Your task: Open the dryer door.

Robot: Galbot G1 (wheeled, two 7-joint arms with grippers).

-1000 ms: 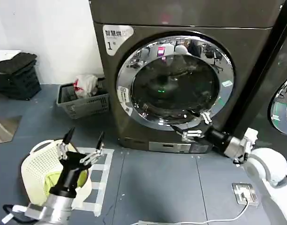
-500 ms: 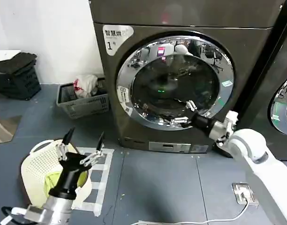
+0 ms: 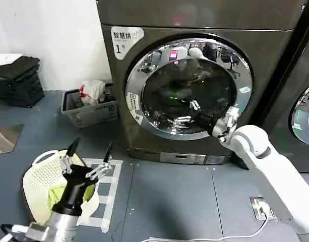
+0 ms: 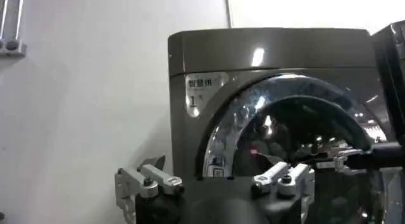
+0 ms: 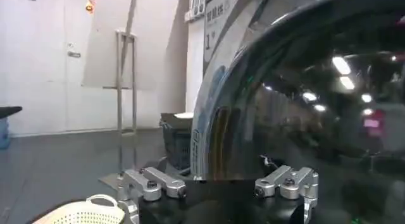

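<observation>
Against the lower half of the dryer door (image 3: 188, 85), you will find the right gripper (image 3: 185, 113) with its fingers spread apart, tips at the dark glass just above the chrome rim. The door sits closed in the front of the grey-brown machine (image 3: 275, 60). Your left gripper (image 3: 88, 156) hovers, fingers apart, above the white basket (image 3: 43, 174) on the floor.

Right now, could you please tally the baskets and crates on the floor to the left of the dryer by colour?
Black: 1, the stacked crates by the wall.
Grey: 1, the basket holding a white bag.
Cream: 1, the laundry basket under the open left gripper.
Total: 3.
</observation>
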